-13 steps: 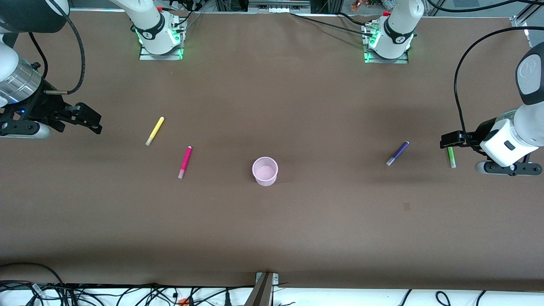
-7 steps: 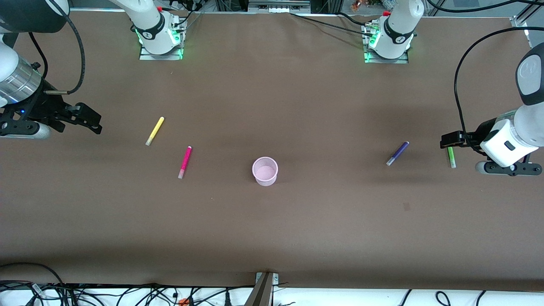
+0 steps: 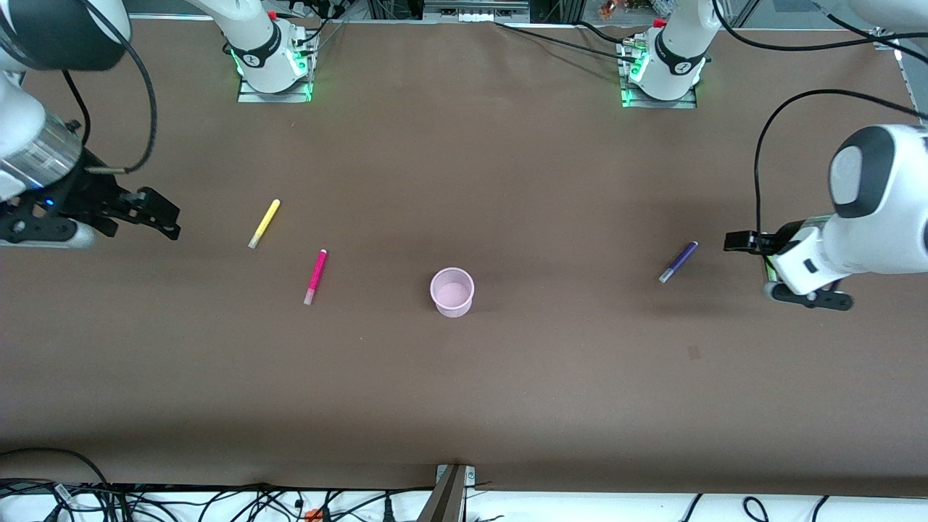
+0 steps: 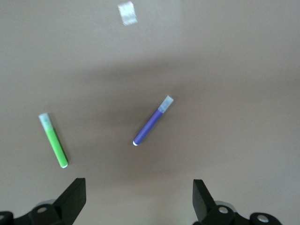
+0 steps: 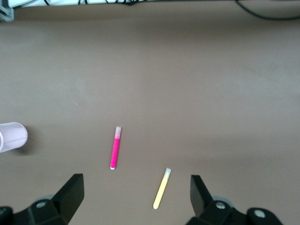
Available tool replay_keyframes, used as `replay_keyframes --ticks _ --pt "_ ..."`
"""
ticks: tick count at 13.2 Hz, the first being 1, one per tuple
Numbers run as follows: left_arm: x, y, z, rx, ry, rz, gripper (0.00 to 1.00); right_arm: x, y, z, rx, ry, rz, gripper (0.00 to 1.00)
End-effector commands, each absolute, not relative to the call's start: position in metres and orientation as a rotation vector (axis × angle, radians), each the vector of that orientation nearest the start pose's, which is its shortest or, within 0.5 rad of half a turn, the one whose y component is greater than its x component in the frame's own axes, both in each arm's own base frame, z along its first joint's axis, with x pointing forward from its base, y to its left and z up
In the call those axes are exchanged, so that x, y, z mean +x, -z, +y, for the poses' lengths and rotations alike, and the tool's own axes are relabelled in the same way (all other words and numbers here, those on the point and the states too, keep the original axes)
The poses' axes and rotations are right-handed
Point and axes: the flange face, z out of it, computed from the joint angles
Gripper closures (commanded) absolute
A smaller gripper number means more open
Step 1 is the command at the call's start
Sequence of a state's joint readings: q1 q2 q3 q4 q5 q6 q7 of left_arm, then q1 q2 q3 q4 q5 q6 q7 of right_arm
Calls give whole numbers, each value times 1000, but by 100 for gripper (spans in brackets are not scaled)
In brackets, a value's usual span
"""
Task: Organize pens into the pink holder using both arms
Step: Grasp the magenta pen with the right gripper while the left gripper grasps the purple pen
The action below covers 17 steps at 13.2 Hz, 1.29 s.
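- Pink holder (image 3: 452, 291): stands upright on the brown table (image 3: 464, 391) about midway between the two arms' ends, mouth up, nothing visible inside. It is the task item nearest the front camera.
- Magenta pen (image 3: 315, 276): lies flat toward the right arm's end of the holder, well apart from it. Long axis runs near to far with a slight lean; pale end is the nearer end.
- Purple pen (image 3: 678, 262): lies flat toward the left arm's end of the holder, well apart from it. Long axis diagonal; pale end nearer the camera and pointing toward the holder.
- Green pen (image 4: 54, 140): lies flat beside the purple pen, closer to the left arm's end of the table, apart from it. The front view shows it almost wholly hidden under the left arm's wrist.
- Yellow pen (image 3: 264, 223): lies flat, farther from the camera than the magenta pen and near it. Long axis diagonal; pale end is the nearer end.
- Left gripper (image 3: 741, 241): over the table between the purple and green pens, fingers (image 4: 75, 197) spread wide, holding nothing.
- Right gripper (image 3: 161, 210): over the table at the right arm's end, near the yellow pen, fingers (image 5: 72, 190) spread wide, holding nothing.
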State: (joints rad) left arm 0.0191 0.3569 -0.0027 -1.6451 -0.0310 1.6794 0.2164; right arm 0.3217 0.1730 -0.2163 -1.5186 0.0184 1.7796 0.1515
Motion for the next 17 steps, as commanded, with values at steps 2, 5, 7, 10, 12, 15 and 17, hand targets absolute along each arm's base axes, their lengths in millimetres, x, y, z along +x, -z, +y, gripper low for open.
replay_keyframes --ticks 2,5,7,10,12,15,17 --pt "581 -334 1 -3126 -605 522 0 650 -491 89 -3196 15 10 0" --pt "563 -297 -22 -3124 -532 585 0 659 -443 99 -3205 -85 -6 0" --pt "560 -295 -20 -3133 -521 523 0 666 -389 122 -3186 -144 72 0" --pt "561 -300 4 -3157 -505 64 0 661 -333 157 -3133 -199 201 0" --pt "565 -289 2 -3108 -499 -356 0 651 -292 175 -3135 -224 322 0" --pt "570 -278 -2 -2945 -435 -918 0 626 -250 188 -3136 -202 427 1" --pt "569 -275 1 -2832 -423 -1171 0 619 -234 190 -3089 -219 475 2"
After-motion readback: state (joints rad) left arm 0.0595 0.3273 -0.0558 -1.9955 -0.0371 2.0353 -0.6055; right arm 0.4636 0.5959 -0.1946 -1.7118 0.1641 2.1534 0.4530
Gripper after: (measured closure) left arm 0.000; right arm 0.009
